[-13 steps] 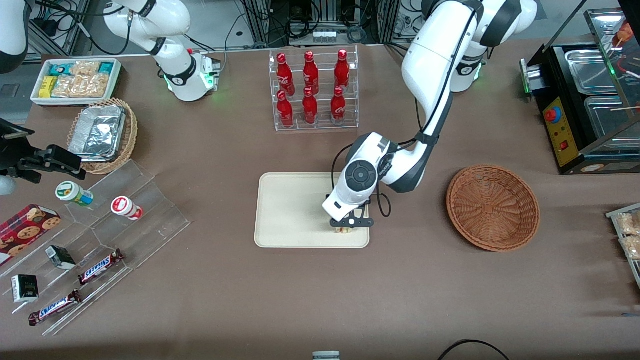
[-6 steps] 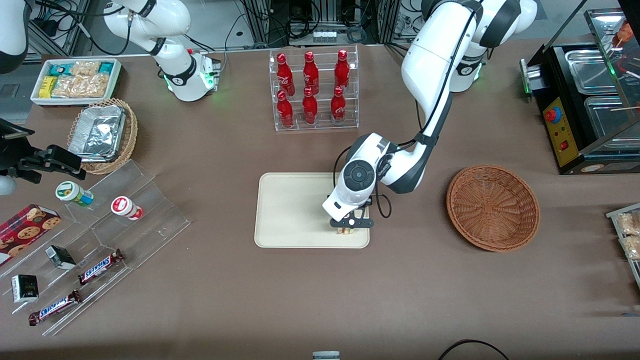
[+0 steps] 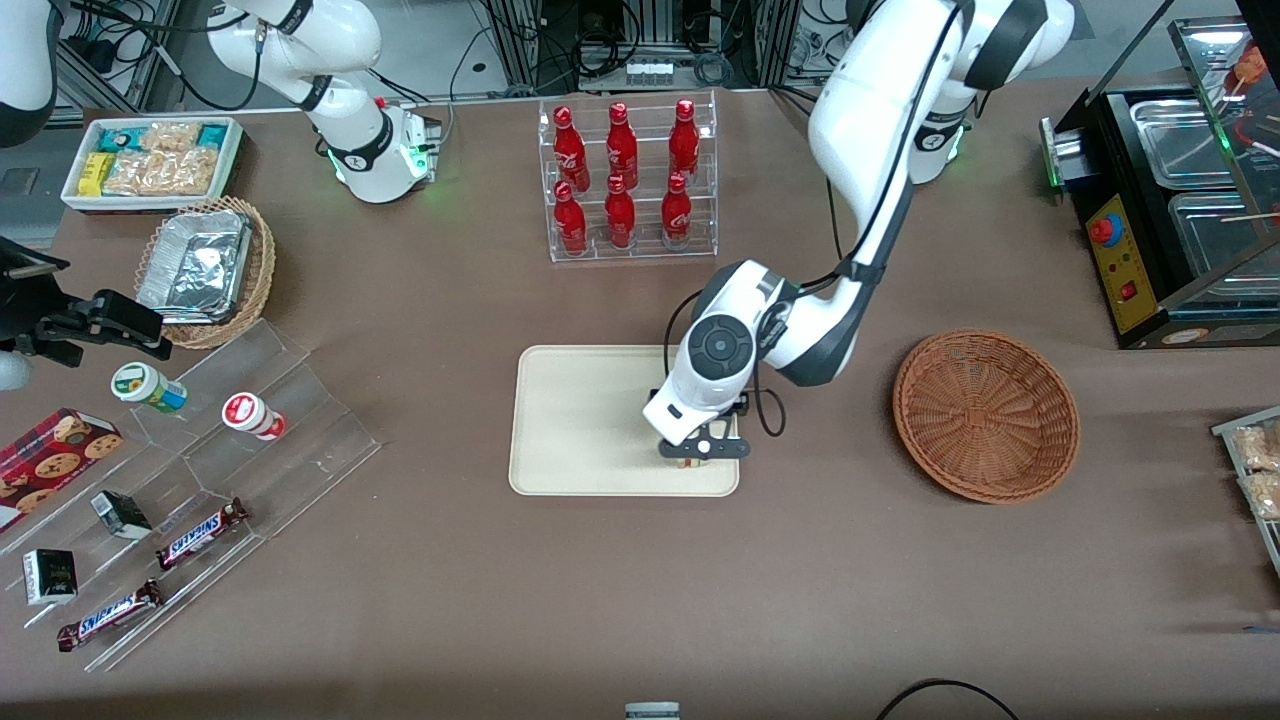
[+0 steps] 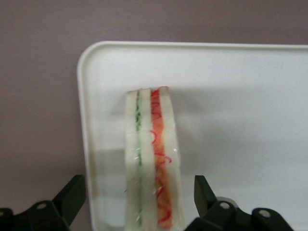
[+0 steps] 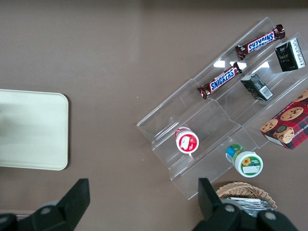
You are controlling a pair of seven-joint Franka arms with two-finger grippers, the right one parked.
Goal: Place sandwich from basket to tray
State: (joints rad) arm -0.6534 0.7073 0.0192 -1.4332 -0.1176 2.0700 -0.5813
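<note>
The left arm's gripper hovers with jaws spread either side of the triangular white-bread sandwich, which rests on the cream rectangular tray, well apart from the reddish-brown wicker basket.

The gripper is straddling the white layered sandwich wedge on the cream rectangular tray, fingers spread with gaps on both sides.

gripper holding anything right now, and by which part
Nothing is held: the gripper is open above the tray, its fingers clear of the sandwich standing between them.
</note>
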